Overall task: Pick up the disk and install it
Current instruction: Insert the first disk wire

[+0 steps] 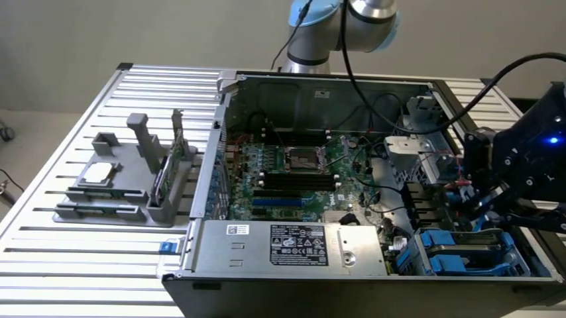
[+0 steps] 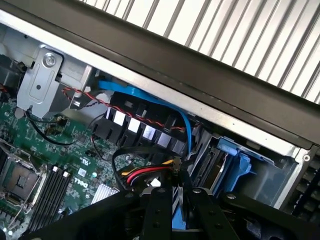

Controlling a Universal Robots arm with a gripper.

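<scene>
My gripper [image 1: 484,213] hangs over the front right corner of the open computer case, on the exterior view's right. In the wrist view its two black fingers [image 2: 157,216] stand close together at the end of the red, yellow and black cables. The gripper [image 2: 180,196] is shut on something small, most likely a cable's connector, and holds no disk. Just beyond lies the drive bay [image 2: 222,167], with a blue carrier [image 2: 241,167] in it. In the exterior view the bay's blue carriers [image 1: 455,257] sit below the gripper.
A red, yellow and black cable bundle [image 2: 142,175] and a blue cable [image 2: 135,95] run close to the fingers. The motherboard [image 1: 292,172] and power supply [image 1: 292,245] fill the case. A grey holder [image 1: 115,199] with a silver chip [image 1: 97,173] and green card [image 1: 164,175] stands on the slatted table.
</scene>
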